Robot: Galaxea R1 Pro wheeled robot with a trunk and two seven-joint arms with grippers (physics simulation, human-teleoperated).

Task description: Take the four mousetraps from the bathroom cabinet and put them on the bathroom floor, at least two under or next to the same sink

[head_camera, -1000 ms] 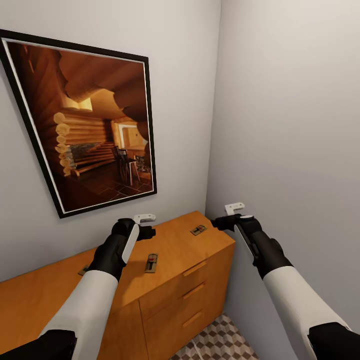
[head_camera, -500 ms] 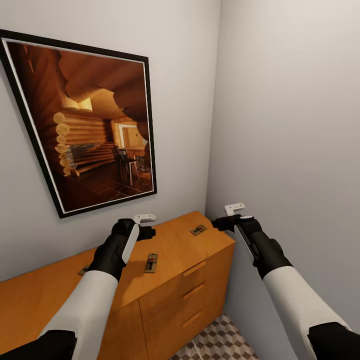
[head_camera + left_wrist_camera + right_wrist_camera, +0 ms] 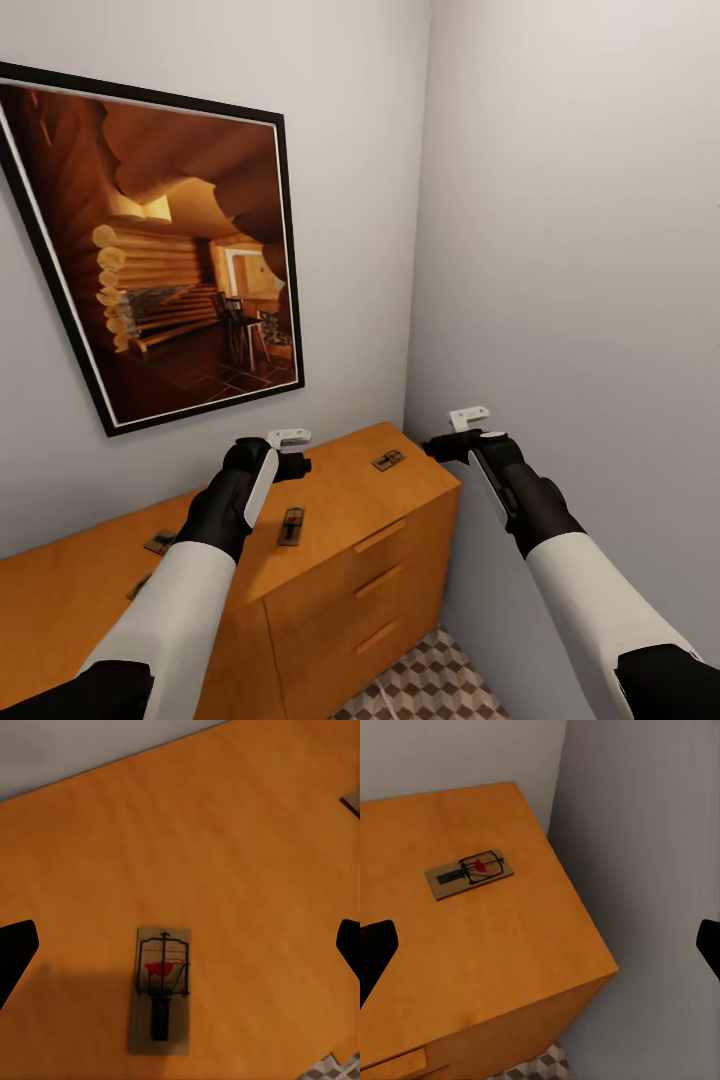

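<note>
Mousetraps (image 3: pixel 291 526) (apparently four) on cabinet (image 3: pixel 330 560)

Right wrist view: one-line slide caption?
Open right tool hovering above the cabinet corner, one mousetrap lying flat on its top beside the grey wall.

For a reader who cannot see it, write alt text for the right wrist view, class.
One mousetrap with a red mark lies flat on the orange-brown cabinet top, near the corner where grey walls meet. The dark tips of the right gripper's open jaws frame the scene, holding nothing, and a bit of patterned floor shows below the cabinet.
</note>
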